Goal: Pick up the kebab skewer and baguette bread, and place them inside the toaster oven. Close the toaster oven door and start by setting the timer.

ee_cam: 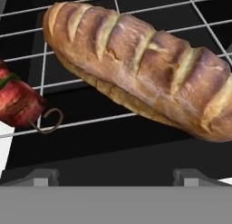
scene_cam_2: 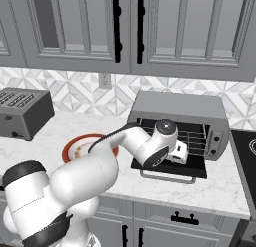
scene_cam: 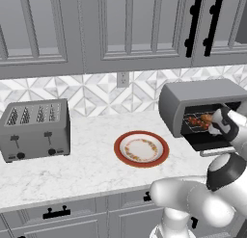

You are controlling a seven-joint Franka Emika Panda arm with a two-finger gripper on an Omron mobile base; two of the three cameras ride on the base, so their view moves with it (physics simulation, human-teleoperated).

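On toaster oven (scene_cam: 193,99) rack, baguette bread (ee_cam: 136,69) lies w/ kebab skewer (ee_cam: 20,103) beside; fingers (ee_cam: 45,177) spread wide, holding nothing.

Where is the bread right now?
The baguette bread lies on the wire rack inside the toaster oven, right of the kebab skewer in the hand view.

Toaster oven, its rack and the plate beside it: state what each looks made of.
Toaster oven: looks like brushed grey metal, going by its smooth matte shell with rounded corners. Rack: thin, pale, shiny crossing rods, probably steel wire. Plate: likely glazed ceramic, with a glossy red rim around a cream, speckled centre. Everything is rendered, so these are only appearances.
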